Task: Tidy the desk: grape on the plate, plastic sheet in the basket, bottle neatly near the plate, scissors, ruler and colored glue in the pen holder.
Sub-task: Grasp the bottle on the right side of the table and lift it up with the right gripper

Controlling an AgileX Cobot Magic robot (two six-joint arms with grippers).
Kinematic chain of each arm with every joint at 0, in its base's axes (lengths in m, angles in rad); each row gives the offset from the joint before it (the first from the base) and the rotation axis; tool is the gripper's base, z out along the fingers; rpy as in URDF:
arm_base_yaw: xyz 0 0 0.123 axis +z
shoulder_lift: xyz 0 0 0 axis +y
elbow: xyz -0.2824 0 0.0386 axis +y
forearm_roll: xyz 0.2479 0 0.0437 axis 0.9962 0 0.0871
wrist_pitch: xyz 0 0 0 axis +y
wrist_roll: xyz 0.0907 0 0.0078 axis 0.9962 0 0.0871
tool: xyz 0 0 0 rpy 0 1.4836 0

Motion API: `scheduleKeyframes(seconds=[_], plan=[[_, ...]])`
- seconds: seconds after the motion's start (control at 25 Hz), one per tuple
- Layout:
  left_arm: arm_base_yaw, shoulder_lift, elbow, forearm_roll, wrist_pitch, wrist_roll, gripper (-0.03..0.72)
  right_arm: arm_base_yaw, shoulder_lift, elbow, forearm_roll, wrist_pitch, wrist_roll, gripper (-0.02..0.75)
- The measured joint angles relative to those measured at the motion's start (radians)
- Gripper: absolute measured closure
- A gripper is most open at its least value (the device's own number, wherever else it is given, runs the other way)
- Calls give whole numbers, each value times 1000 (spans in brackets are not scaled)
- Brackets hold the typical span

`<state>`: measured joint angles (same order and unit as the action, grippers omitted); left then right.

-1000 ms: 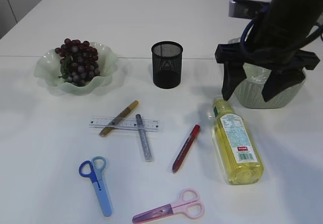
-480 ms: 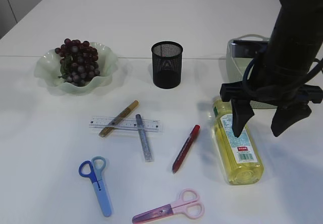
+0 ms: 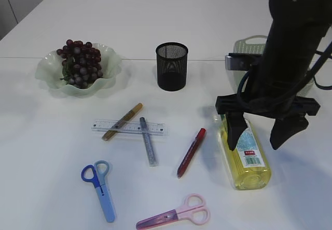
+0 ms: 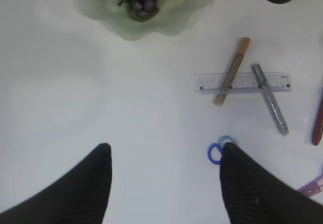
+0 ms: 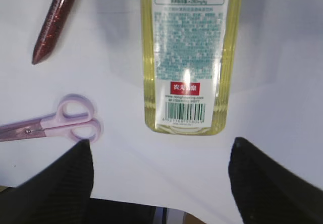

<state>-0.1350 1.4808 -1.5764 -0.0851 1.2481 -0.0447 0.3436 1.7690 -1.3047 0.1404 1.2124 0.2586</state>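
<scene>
The bottle [image 3: 243, 155] of yellow liquid lies on its side on the table. My right gripper [image 3: 254, 143] hangs open just above it, a finger on each side of its lower half. The right wrist view has the bottle [image 5: 185, 57] ahead of the open right gripper [image 5: 161, 144], nothing held. Grapes [image 3: 79, 64] rest on the green plate [image 3: 46, 73]. A clear ruler [image 3: 129, 127], gold glue [image 3: 122, 121], silver glue [image 3: 148, 141], red glue [image 3: 191, 152], blue scissors [image 3: 100, 188] and pink scissors [image 3: 176, 215] lie loose. My left gripper [image 4: 165, 151] is open over bare table. The plastic sheet is out of view.
The black mesh pen holder [image 3: 171, 67] stands upright at the back centre. The pale green basket [image 3: 249, 44] sits behind my right arm, mostly hidden by it. The table's front edge runs close below the pink scissors [image 5: 55, 123].
My right arm has come forward and down from over the basket to just above the bottle, staying open. Nothing on the table has moved.
</scene>
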Motion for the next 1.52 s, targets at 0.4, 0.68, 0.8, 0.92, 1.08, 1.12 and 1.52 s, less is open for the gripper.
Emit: scheduleKeyframes(seconds=[0.4, 0.68, 0.8, 0.92, 1.08, 1.12, 1.52], plan=[[0, 0, 0, -2, 0, 0, 200, 2, 97, 1, -54, -29, 8, 88], [0, 0, 0, -2, 0, 0, 200, 2, 148, -6, -66, -57, 10, 89], [0, 0, 0, -2, 0, 0, 200, 2, 172, -6, -70, -66, 10, 92], [0, 0, 0, -2, 0, 0, 200, 2, 187, -6, -73, -84, 11, 97], [0, 0, 0, -2, 0, 0, 200, 2, 212, -8, -73, -96, 12, 101], [0, 0, 0, -2, 0, 0, 200, 2, 220, -8, -73, -96, 12, 102], [0, 3, 0, 0, 0, 0, 200, 2, 237, -8, -75, -112, 12, 118]])
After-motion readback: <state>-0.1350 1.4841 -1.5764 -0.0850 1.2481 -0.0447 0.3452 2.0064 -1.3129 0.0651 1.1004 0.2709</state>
